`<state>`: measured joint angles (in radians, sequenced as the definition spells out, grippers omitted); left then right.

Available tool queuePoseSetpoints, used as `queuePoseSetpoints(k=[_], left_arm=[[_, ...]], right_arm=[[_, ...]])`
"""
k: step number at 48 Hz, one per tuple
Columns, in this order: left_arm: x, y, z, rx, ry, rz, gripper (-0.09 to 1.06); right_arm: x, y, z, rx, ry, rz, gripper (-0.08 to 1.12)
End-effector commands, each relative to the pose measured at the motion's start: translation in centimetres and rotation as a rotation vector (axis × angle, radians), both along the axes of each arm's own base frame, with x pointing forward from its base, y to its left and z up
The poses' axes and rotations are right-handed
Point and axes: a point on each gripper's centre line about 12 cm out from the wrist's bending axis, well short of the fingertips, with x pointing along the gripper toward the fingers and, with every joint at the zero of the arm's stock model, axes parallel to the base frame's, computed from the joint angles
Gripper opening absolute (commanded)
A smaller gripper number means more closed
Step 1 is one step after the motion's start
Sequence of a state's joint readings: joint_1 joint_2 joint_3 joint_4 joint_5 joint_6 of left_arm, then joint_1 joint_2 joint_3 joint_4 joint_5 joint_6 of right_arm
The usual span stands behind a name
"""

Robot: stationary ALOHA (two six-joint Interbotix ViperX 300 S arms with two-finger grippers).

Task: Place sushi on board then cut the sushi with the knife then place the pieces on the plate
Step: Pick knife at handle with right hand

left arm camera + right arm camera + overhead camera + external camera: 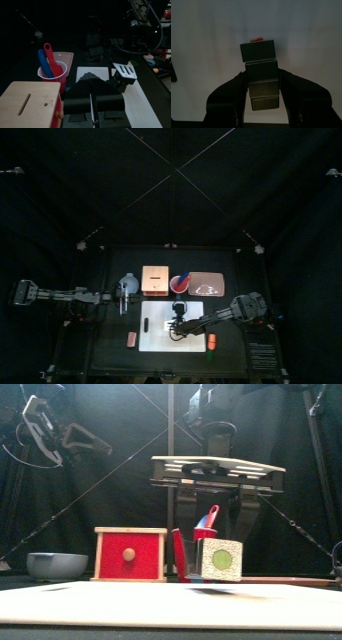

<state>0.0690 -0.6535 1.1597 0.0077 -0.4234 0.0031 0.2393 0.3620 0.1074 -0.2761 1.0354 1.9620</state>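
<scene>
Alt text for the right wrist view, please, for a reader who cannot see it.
The right claw grips a sushi roll of dark blocks between its two jaws, over the white cutting board. A bit of red shows at the roll's far end.

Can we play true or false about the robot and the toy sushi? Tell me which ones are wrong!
1. The right gripper is holding the sushi roll. True.
2. The wooden box stands between the bowl and the red cup. True.
3. The two toy knives lie in the bowl. False: they stand in the red cup.
4. The sushi roll is cut into pieces. False: it is in one piece, held over the white board.
5. The left gripper is holding a knife. False: its jaws are shut on nothing.
</scene>
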Motion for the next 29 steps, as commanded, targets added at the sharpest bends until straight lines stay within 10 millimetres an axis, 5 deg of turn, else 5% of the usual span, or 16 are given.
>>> queuePoseSetpoints(k=[1, 18, 29], left_arm=[[-0.04, 0.06, 0.51, 0.003, -0.023, 0.002, -0.01], [-0.6, 0.39, 0.4, 0.005, -0.027, 0.018, -0.01], [-0.66, 0.79, 0.29, 0.005, -0.021, 0.034, -0.01]], right_arm=[[0.77, -0.03, 1.5, 0.009, -0.036, -0.009, 0.64], [0.73, -0.04, 0.95, 0.018, -0.022, -0.018, 0.89], [0.81, -0.11, 1.7, 0.018, -0.035, -0.002, 0.91]])
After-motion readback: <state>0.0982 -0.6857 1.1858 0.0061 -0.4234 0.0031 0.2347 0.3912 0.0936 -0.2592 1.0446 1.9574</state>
